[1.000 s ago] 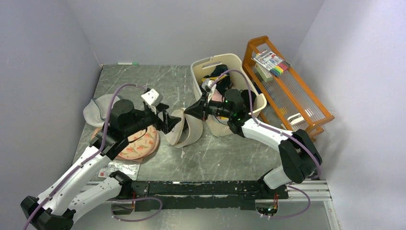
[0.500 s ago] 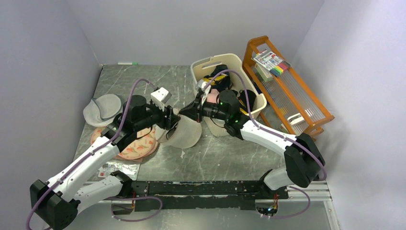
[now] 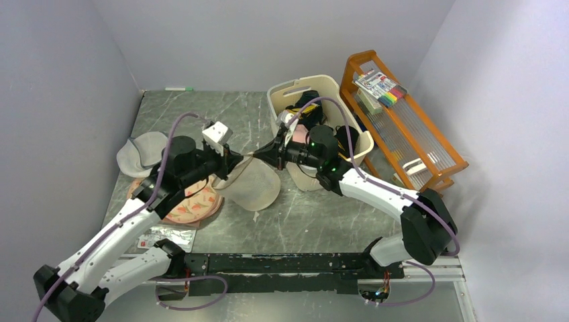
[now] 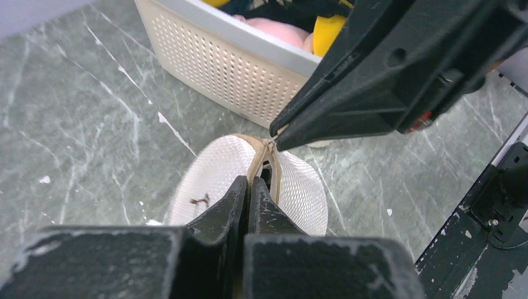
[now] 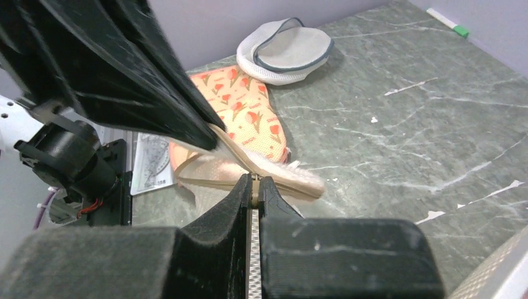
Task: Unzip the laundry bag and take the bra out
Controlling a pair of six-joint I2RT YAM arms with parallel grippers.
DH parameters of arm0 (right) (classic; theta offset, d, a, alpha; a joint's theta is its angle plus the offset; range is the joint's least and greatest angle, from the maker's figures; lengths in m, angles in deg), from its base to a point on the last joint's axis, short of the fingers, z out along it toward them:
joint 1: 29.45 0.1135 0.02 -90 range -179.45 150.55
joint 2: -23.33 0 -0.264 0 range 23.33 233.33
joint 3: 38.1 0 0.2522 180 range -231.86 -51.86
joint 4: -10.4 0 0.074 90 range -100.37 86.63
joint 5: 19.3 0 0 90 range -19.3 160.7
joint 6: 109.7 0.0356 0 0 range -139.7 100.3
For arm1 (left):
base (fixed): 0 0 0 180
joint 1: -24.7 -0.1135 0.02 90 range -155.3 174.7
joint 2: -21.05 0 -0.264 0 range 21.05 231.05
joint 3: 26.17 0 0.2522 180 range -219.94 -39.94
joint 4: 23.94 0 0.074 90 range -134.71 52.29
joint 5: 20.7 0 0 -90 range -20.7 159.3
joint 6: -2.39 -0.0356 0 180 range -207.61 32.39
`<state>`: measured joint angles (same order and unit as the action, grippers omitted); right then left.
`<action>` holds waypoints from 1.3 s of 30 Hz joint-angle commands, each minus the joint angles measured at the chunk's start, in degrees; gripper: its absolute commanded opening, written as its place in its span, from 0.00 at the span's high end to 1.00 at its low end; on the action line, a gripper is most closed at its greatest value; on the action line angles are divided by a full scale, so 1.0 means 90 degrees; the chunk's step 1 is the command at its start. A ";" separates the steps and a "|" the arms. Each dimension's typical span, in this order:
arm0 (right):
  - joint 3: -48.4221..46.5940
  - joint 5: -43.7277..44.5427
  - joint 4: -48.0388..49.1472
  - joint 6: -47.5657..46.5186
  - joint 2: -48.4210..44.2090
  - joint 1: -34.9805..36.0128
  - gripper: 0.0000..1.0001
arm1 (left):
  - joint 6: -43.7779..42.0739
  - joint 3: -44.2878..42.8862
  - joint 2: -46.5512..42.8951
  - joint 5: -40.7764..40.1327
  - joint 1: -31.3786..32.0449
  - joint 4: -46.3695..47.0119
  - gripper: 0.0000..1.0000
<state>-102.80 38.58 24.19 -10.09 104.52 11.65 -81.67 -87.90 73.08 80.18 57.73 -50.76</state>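
Note:
The cream-white mesh laundry bag point(image 3: 255, 186) hangs just above the table between my two grippers, dome side facing the left wrist camera point(image 4: 215, 180). My left gripper point(image 3: 233, 159) is shut on the bag's tan rim band point(image 4: 250, 184). My right gripper point(image 3: 257, 156) is shut on the zip at the top of that rim point(image 5: 256, 182). Its black tips meet the bag a short way from my left fingers point(image 4: 275, 132). A narrow dark gap shows between the two rim bands. The bra is hidden.
A cream perforated basket point(image 3: 278, 100) of clothes stands just behind the right gripper. An orange wooden rack point(image 3: 402, 127) lines the right side. On the left lie a pink bag with orange-red shapes point(image 3: 194, 201), a grey round bag point(image 3: 141, 153) and a flat packet point(image 3: 164, 236).
My left gripper has gone from open to shut on the bag's rim, right next to the right gripper. The bag's spread halves have drawn together into one dome.

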 commanded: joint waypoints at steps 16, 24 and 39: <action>0.0251 -0.1203 0.1281 0.1336 0.0389 -0.0954 1.00 | -0.0056 0.0369 -0.1311 -0.0678 -0.0038 0.0641 0.92; 0.0190 -0.1469 0.1392 0.1443 0.0343 -0.0925 1.00 | -0.0127 -0.0248 0.0063 -0.0406 -0.0038 -0.0081 0.71; 0.0130 -0.1724 0.1362 0.1357 0.0322 -0.0704 1.00 | -0.0151 -0.0361 0.0598 0.0083 -0.0038 -0.0198 0.31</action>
<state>-100.61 24.57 34.11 2.34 108.02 4.55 -82.68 -89.02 77.56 78.30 57.73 -52.29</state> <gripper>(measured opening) 0.028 0.732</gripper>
